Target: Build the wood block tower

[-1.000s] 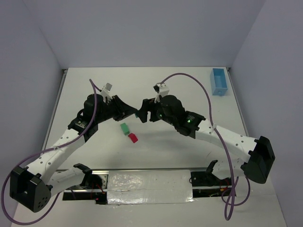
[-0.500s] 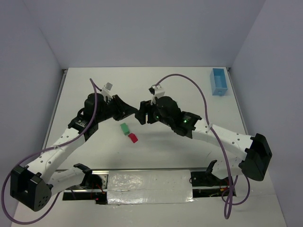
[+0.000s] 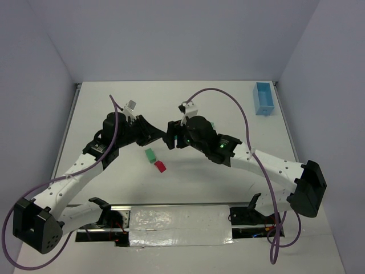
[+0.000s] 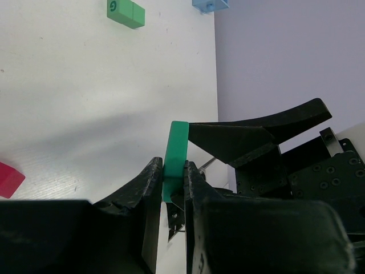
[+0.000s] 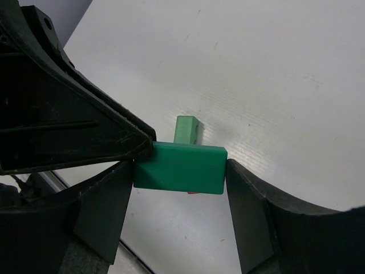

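Note:
A dark green block is clamped on its broad faces between my left gripper's shut jaws, above the table. My right gripper faces it, its fingers against the two short ends of the same block. In the top view the two grippers meet at the table's middle, left and right. Below them a lighter green block and a red wedge lie on the table. The lighter block also shows in the right wrist view. Another green block lies farther right.
A light blue tray stands at the back right corner. The far green block is half hidden behind the right arm. Purple cables loop over both arms.
My right gripper has shifted only slightly and is closing on the held green block. The left arm has hardly moved.

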### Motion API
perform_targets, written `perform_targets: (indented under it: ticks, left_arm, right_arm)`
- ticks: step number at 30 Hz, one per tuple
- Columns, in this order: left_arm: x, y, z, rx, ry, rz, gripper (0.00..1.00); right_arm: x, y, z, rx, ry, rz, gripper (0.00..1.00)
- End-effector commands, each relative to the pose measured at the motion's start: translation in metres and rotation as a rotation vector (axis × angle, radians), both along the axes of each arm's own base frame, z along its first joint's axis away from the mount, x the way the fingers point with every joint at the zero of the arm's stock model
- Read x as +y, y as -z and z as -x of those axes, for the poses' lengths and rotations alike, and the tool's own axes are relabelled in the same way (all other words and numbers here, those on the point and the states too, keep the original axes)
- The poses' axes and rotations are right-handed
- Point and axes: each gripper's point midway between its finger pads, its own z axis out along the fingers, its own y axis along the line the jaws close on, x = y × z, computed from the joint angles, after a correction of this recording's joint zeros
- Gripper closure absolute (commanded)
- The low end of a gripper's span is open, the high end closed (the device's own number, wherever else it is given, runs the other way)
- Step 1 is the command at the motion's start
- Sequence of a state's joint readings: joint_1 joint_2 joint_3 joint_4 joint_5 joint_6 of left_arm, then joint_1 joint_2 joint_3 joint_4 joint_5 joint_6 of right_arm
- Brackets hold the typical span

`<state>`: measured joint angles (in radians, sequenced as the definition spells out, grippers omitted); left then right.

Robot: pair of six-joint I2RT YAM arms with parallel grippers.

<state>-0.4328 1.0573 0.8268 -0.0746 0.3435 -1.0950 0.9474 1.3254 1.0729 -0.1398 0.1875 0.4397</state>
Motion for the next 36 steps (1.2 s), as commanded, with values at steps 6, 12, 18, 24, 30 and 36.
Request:
perform_targets:
  ticks: [6, 12, 18, 24, 30, 36]
  left_arm:
    - [-0.003, -0.027, -0.004, -0.083, 0.016, 0.023, 1.00]
    - [-0.001, -0.026, -0.004, -0.084, 0.010, 0.007, 0.95]
    - [0.004, -0.030, -0.010, -0.103, -0.026, -0.018, 0.39]
    - [0.036, -0.023, -0.033, -0.056, -0.201, -0.159, 0.01]
    - [0.120, -0.013, -0.046, -0.019, -0.479, -0.398, 0.00]
    - [0.164, -0.030, -0.030, -0.125, -0.491, -0.687, 0.00]
  right_arm:
    - [0.012, -0.023, -0.001, -0.042, -0.020, -0.042, 0.31]
    - [0.014, -0.022, -0.002, -0.051, -0.029, -0.037, 0.55]
    - [0.012, -0.014, -0.004, -0.046, -0.015, -0.013, 0.62]
    - [-0.007, -0.001, -0.025, -0.025, 0.074, 0.026, 0.63]
    - [-0.066, 0.040, -0.085, 0.073, 0.307, 0.144, 0.62]
    - [-0.135, 0.075, -0.143, 0.166, 0.574, 0.270, 0.67]
